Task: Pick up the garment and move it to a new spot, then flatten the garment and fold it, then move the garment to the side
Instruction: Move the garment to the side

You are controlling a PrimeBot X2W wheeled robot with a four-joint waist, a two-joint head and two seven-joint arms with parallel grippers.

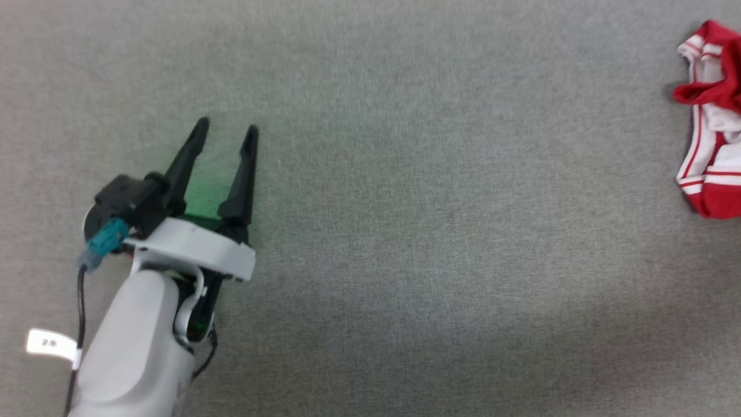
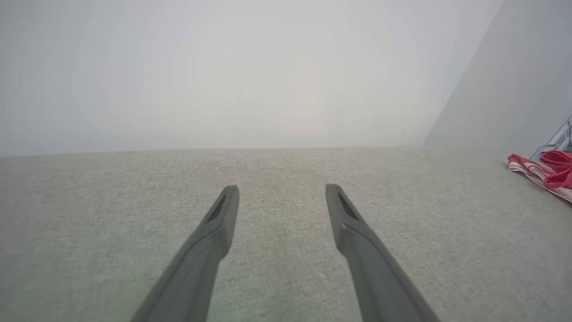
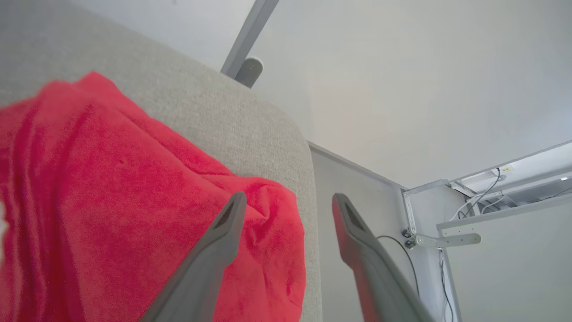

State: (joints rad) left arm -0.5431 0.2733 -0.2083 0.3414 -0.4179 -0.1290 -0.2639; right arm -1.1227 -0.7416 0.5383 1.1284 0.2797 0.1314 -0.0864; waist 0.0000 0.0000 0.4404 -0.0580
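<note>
Grey fabric surface [image 1: 434, 231]: left tool [image 1: 227, 126] (apart) mid-expanse, right tool [image 3: 289, 199] apart beside garment [image 3: 134, 201] at edge.

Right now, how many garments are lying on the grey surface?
1. The red and white garment lies crumpled on the grey surface at the right edge of the head view, cut off by the frame; more may be hidden beyond.
</note>
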